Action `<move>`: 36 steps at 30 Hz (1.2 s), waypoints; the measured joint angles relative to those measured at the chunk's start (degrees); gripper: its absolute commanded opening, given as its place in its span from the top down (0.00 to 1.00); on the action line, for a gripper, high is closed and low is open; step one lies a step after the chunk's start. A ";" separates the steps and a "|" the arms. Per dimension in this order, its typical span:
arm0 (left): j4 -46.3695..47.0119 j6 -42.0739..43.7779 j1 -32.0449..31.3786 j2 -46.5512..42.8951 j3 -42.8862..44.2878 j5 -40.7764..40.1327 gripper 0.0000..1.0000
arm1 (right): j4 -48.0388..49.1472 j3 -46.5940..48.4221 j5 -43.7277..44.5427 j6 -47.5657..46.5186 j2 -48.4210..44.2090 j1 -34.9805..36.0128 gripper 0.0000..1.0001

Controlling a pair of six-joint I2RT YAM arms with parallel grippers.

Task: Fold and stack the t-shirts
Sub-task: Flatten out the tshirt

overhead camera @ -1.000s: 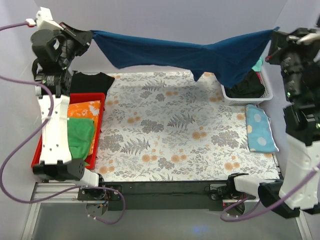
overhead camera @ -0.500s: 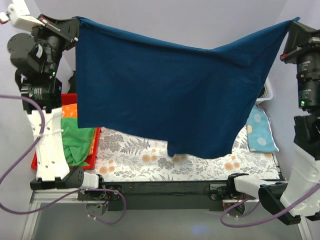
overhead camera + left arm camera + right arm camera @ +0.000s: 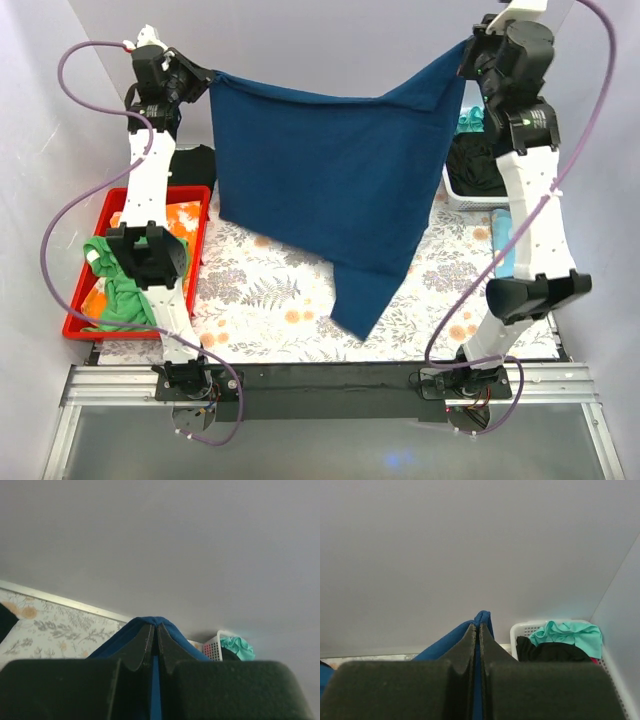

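A navy blue t-shirt (image 3: 335, 195) hangs spread in the air between my two grippers, its lower corner dangling over the floral mat (image 3: 270, 290). No print shows on the side I see. My left gripper (image 3: 207, 80) is shut on its top left corner, and the cloth shows between the fingers in the left wrist view (image 3: 154, 625). My right gripper (image 3: 466, 52) is shut on its top right corner, seen too in the right wrist view (image 3: 480, 620). A black t-shirt (image 3: 480, 165) and a teal one (image 3: 470, 120) lie in the white basket (image 3: 455, 198).
A red tray (image 3: 75, 315) at the left holds green (image 3: 120, 295) and orange cloths. A black cloth (image 3: 190, 165) lies behind the tray. A light blue patterned cloth (image 3: 502, 240) lies at the right, partly behind my right arm. Pale walls close in the back and sides.
Both arms have come down and closer together. The shirt, first stretched wide and high, now hangs narrower and lower over the mat.
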 measured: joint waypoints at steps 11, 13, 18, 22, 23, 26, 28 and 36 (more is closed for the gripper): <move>4.55 -5.99 0.79 5.42 10.43 5.01 1.00 | 10.45 -11.15 -2.99 0.79 -8.44 0.00 0.99; 5.81 -6.27 1.03 2.08 8.17 5.62 1.00 | 12.61 -11.37 -3.02 0.24 -12.02 0.00 0.99; 9.09 -4.79 1.14 -13.20 -12.50 7.67 1.00 | 17.38 -25.70 -3.34 0.46 -25.94 -0.07 0.99; 9.33 -1.64 1.11 -24.92 -35.71 7.72 1.00 | 17.29 -46.36 -4.83 4.24 -36.48 -0.20 0.99; 8.85 -0.90 1.14 -27.39 -42.16 7.52 1.00 | 16.37 -52.78 -5.44 5.73 -38.66 -0.20 0.99; 6.99 1.03 1.14 -31.50 -61.35 6.84 1.00 | 9.40 -71.12 -7.87 11.80 -43.08 -0.20 0.99; 4.46 1.86 1.11 -32.22 -70.88 6.23 1.00 | 3.21 -81.35 -9.53 15.50 -45.11 -0.20 0.99; -6.84 2.19 -0.26 -47.63 -88.21 4.52 1.00 | -15.50 -91.93 -13.40 25.83 -61.29 -0.20 0.99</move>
